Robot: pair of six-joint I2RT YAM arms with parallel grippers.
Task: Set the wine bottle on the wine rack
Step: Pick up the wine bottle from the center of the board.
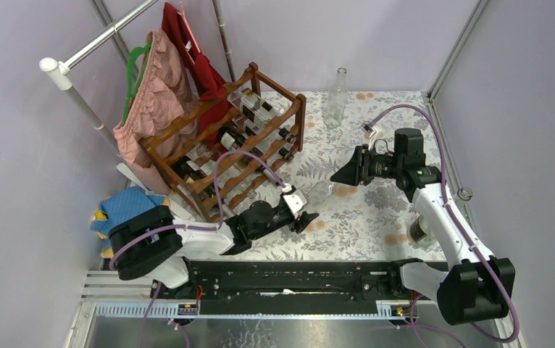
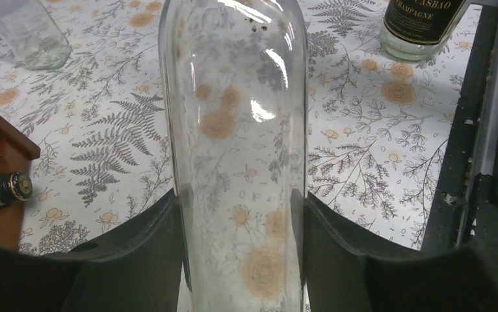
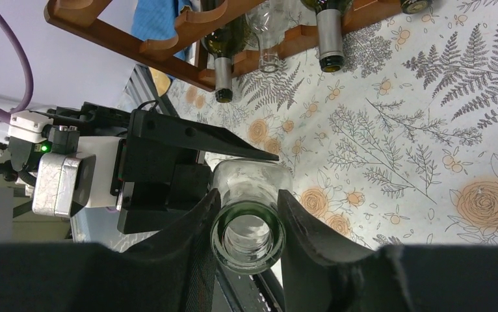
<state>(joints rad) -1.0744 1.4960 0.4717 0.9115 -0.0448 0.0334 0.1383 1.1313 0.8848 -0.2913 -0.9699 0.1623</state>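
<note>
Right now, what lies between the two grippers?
The clear wine bottle, running from the left gripper at its body to the right gripper at its neck; top view.

wine rack (image 1: pixel 301 119) just beside left tool (image 1: pixel 305 210)

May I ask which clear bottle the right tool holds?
The bottle held up at a slant outside the wine rack, neck in the right tool; others lie in it or stand on the table.
</note>
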